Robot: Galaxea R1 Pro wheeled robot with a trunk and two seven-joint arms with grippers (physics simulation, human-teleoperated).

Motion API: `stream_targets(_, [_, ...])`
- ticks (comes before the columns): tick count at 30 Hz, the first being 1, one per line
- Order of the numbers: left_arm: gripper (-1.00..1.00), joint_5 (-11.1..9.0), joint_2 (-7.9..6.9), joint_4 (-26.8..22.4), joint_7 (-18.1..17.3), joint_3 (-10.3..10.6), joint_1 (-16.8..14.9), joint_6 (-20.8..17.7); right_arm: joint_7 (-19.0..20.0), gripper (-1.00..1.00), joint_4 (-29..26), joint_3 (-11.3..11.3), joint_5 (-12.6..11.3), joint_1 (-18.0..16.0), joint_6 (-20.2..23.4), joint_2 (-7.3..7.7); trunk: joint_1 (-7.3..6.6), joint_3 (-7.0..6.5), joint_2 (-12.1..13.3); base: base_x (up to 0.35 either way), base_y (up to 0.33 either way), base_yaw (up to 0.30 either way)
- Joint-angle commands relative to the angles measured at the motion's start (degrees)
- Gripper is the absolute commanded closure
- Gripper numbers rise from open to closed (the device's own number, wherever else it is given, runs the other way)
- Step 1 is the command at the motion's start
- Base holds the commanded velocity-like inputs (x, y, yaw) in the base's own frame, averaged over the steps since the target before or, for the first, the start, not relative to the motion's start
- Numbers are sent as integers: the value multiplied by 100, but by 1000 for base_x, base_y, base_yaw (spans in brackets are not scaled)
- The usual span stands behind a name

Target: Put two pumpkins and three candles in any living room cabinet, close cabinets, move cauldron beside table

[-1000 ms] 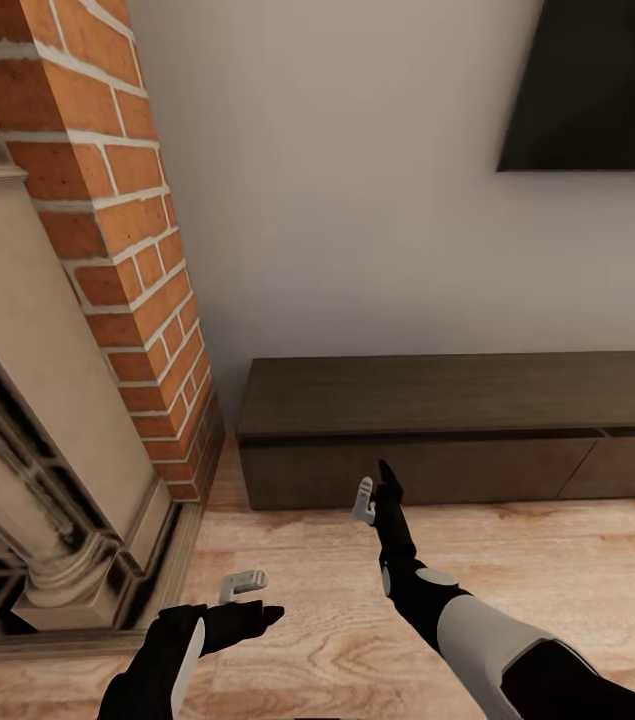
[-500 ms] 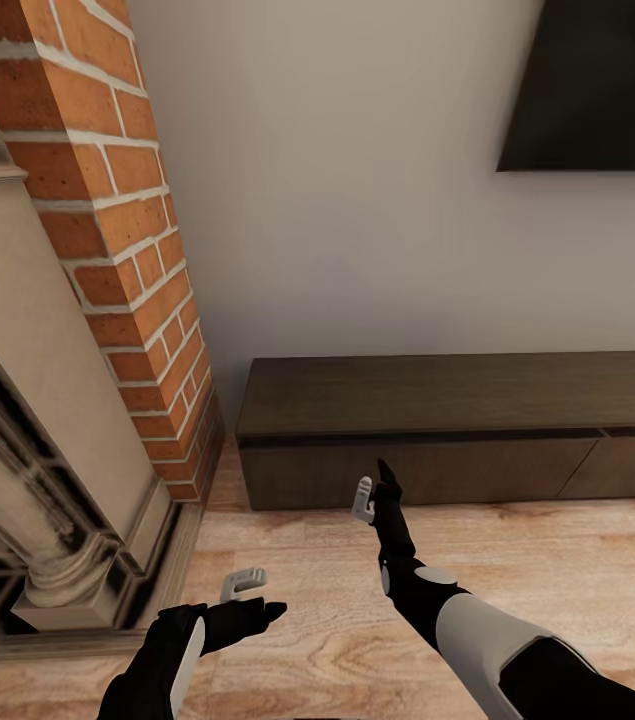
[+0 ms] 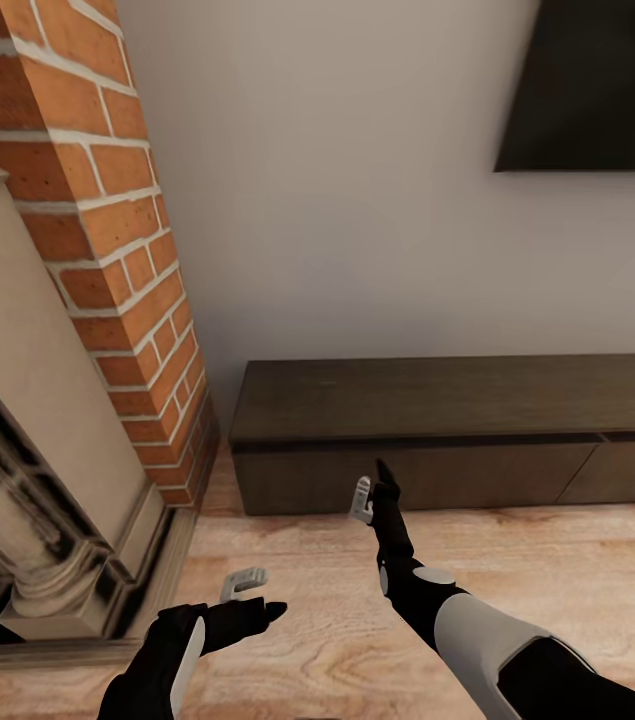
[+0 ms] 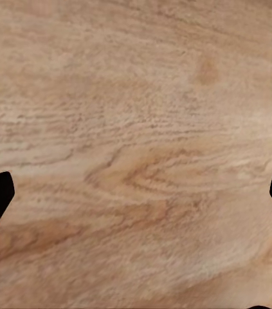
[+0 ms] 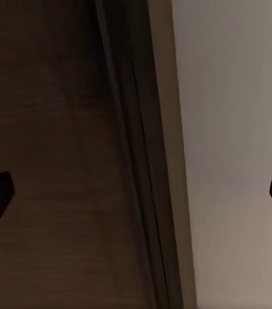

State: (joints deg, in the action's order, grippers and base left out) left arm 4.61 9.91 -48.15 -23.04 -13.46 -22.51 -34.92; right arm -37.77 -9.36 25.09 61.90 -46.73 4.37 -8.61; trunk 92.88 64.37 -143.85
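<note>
Fingers of the right gripper [image 3: 374, 492] stand spread wide, holding nothing, raised just in front of the cabinet [image 3: 457, 425], at the near side of its left drawer front. Fingers of the left gripper [image 3: 254, 592] are likewise spread wide and empty, hovering over the wood-plank floor [image 3: 517, 560] near the base of the fireplace [image 3: 47, 420]. That cabinet runs along the far wall [image 3: 337, 200], its drawer fronts flush and shut, its left end just beside the red brick. A dark screen [image 3: 597, 90] hangs on the wall above its right part. From the right wrist, the cabinet's dark wood [image 5: 58, 161] meets the pale wall.
</note>
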Motion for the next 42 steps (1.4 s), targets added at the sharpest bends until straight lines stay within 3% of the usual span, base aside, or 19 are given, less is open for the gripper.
stream_targets(1, [-100, 47, 9, -9, -53, -36, -4, -29, -20, -100, 6, -9, 59, -3, 46, -3, 0, 5, -2, 136, -124, 0])
stream_targets(12, [-100, 40, 9, -9, -60, -43, -4, -24, -16, -100, 80, -20, 54, -3, 33, -29, 0, 5, -2, 39, -35, 0])
stream_targets(19, [-100, 40, 9, -8, -60, -45, -7, -24, -7, -100, 522, -6, 55, -3, -114, -137, 0, 5, -2, 2, -2, 0])
stream_targets(27, [-100, 40, 9, -8, -60, -43, -6, -24, 22, -100, 735, -2, 58, -3, -159, -139, 0, 5, -2, 0, 0, 0])
stream_targets(34, [-100, 40, 9, -5, -60, -43, -5, -24, 664, -100, 771, 4, 71, -3, -171, -139, 0, 5, -2, 0, 0, 0])
stream_targets(42, [-100, 40, 9, -7, -60, -44, -4, -24, 861, -100, 750, -1, 76, -3, -173, -139, 0, 5, -2, 0, 0, 0])
